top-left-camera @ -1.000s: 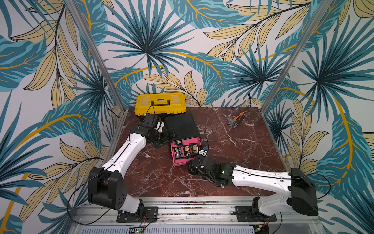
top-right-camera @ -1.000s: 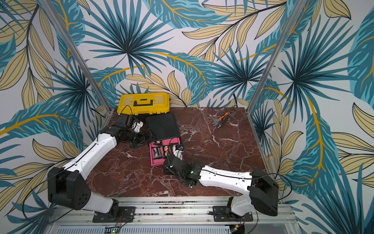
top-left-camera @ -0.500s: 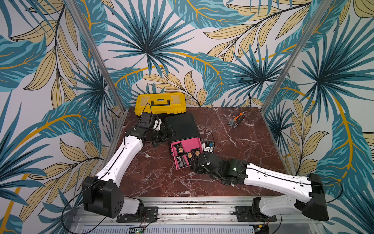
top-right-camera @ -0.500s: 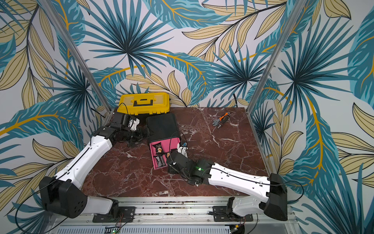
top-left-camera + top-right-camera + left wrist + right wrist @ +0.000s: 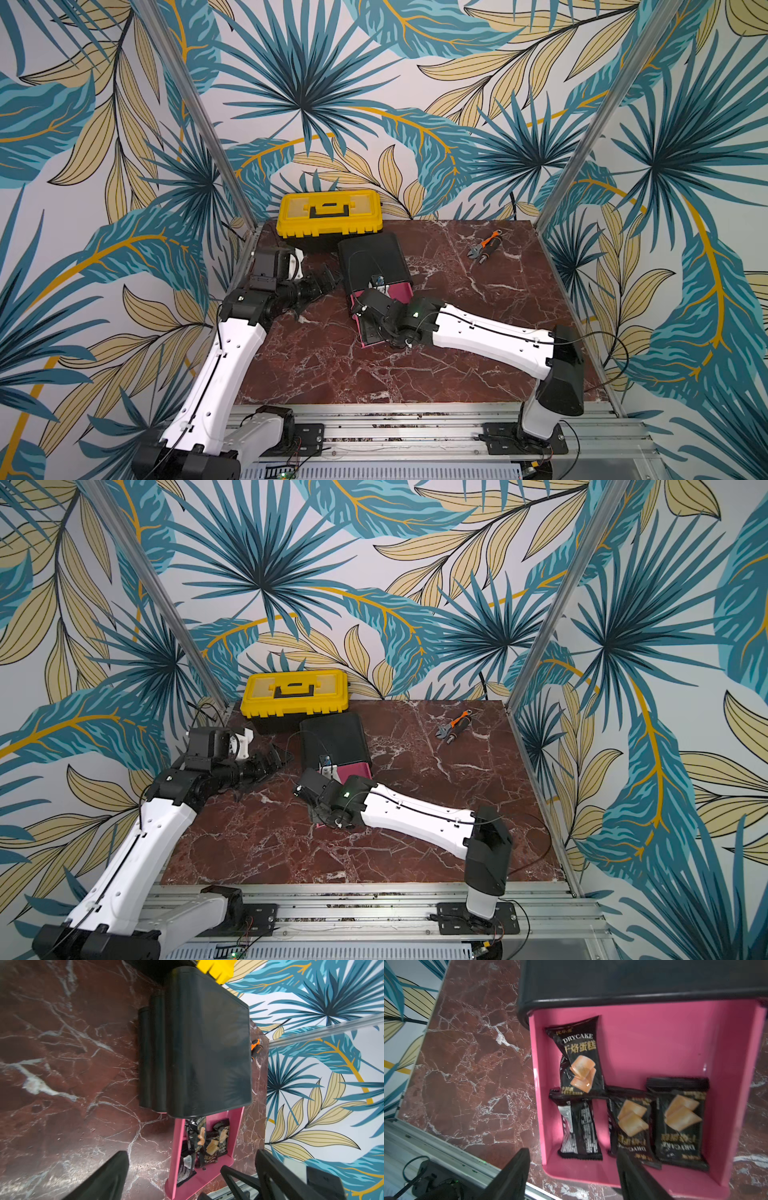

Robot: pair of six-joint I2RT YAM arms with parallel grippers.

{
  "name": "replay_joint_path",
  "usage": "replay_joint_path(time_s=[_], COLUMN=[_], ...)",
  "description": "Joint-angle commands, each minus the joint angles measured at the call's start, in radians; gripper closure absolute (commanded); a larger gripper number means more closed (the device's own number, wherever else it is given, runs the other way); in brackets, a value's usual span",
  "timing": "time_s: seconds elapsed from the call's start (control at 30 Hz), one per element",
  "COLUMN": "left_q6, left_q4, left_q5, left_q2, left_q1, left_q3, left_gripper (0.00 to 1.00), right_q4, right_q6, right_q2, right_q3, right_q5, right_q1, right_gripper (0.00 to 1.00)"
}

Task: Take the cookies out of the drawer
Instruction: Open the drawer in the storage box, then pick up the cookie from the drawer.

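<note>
A yellow plastic toolbox (image 5: pixel 329 212) stands at the back of the red-brown marble tabletop (image 5: pixel 478 316); an orange-handled wrench (image 5: pixel 485 246) lies well apart.

Four black cookie packets (image 5: pixel 631 1122), one pink drawer (image 5: pixel 654 1043), one toolbox (image 5: pixel 330 212).

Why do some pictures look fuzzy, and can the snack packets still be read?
Right wrist view: motion smear softens the cookies, yet DRYCAKE reads on the packet nearest the black cabinet; the right end effector is out of focus. Left wrist view: soft, with sheen on that cabinet. Both top views: sharp.
</note>
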Motion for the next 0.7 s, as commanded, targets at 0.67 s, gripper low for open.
replay_joint_path(time_s=[0.67], left_q6=[0.01], left_q4=[-0.033], left_q5=[0.073], left_q2=[0.012], left_q1=[0.007], left_q3=[-0.035], left_gripper=[0.0], right_q4=[0.12], right_q6=[-0.12], right_q2=[0.111], right_q3=[0.031], right_q5=[-0.084], right_q1=[-0.118], right_gripper=[0.23])
